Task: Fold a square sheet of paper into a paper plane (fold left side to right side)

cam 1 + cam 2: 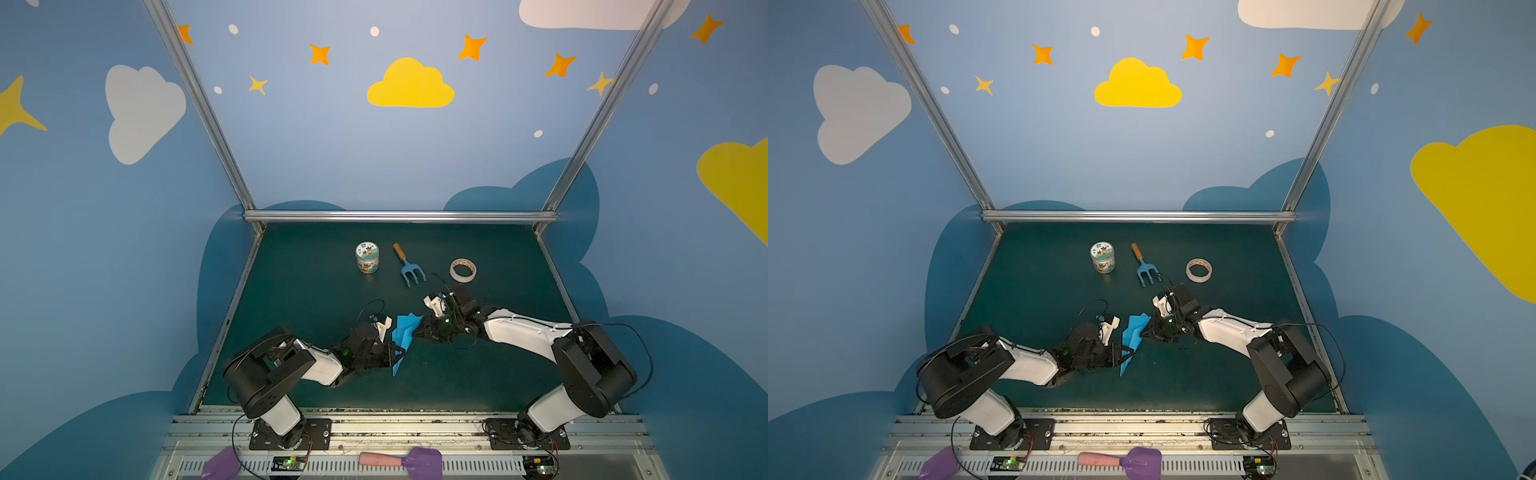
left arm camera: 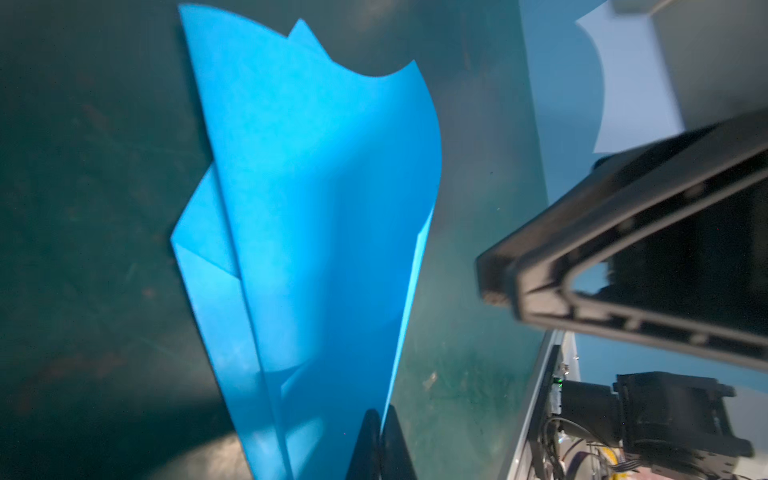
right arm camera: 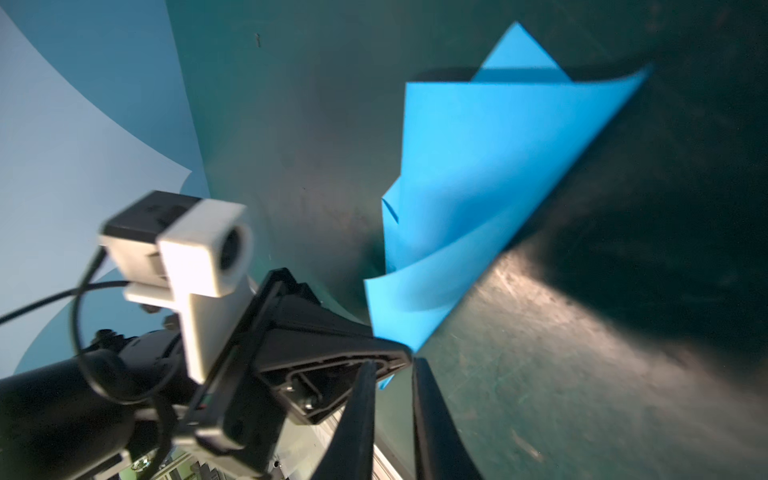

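Observation:
The square sheet of paper (image 1: 405, 338) (image 1: 1133, 338) is bright sky-blue and folded into a narrow pointed shape with layered flaps. It sits on the dark green mat between the two arms, its point toward the front edge. My left gripper (image 1: 397, 354) (image 1: 1125, 354) is shut on one long edge of the paper (image 2: 316, 208), and that edge runs in between the closed fingertips of the left gripper (image 2: 380, 419). The upper flap curls up off the mat. My right gripper (image 1: 419, 330) (image 3: 392, 363) is at the paper's (image 3: 478, 166) right side, slightly open, with nothing held between its fingers.
Behind the arms stand a small printed jar (image 1: 367, 257), a blue three-pronged fork with a wooden handle (image 1: 409, 266) and a tape roll (image 1: 462, 270). A purple scoop with a pink handle (image 1: 415, 459) lies on the front rail. Metal frame bars edge the mat.

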`<state>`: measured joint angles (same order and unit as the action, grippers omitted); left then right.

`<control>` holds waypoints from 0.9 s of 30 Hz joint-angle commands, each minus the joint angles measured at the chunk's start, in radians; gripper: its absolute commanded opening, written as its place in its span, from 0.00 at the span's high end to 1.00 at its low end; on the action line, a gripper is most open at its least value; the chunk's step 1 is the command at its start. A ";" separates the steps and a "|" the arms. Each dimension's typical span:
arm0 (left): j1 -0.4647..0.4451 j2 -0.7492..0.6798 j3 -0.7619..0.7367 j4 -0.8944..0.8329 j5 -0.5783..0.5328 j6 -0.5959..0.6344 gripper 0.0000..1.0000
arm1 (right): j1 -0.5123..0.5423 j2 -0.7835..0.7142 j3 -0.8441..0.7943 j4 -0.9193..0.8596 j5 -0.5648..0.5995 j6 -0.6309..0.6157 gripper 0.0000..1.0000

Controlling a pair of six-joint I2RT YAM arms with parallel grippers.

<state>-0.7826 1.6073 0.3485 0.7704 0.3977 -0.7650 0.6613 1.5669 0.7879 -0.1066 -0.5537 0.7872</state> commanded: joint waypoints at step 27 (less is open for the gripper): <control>0.056 0.085 -0.076 0.257 0.049 -0.129 0.97 | 0.044 0.146 0.110 -0.002 0.012 -0.019 0.90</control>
<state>-0.7315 1.6783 0.2810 1.0061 0.4358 -0.8948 0.6998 1.6917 0.8757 -0.1085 -0.5461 0.7792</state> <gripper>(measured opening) 0.047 0.101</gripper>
